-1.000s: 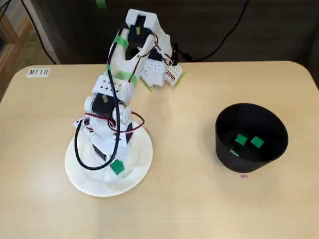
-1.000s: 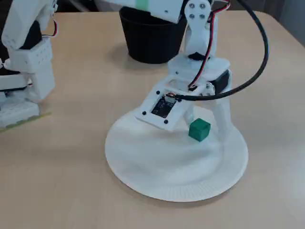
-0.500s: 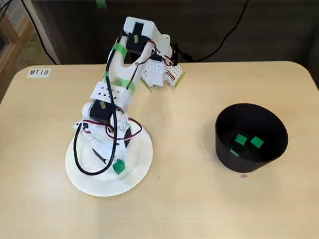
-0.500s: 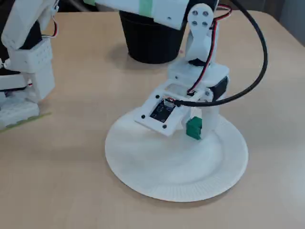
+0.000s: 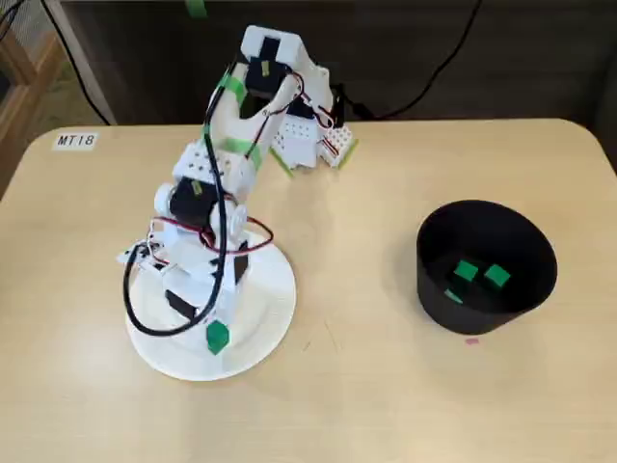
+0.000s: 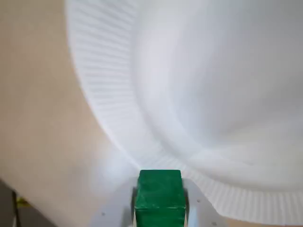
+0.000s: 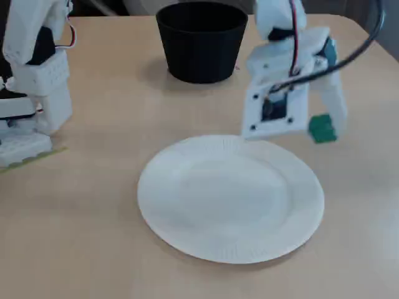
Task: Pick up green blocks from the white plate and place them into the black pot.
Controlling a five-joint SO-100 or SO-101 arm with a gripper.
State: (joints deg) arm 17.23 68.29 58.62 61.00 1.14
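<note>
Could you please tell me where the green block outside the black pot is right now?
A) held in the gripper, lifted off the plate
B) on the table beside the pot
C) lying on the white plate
A: the green block is clamped in the gripper, hanging clear above the white plate.

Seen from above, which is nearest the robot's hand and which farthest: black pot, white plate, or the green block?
1. green block, gripped in the hand.
2. white plate, close below it.
3. black pot, far off to the right.
</note>
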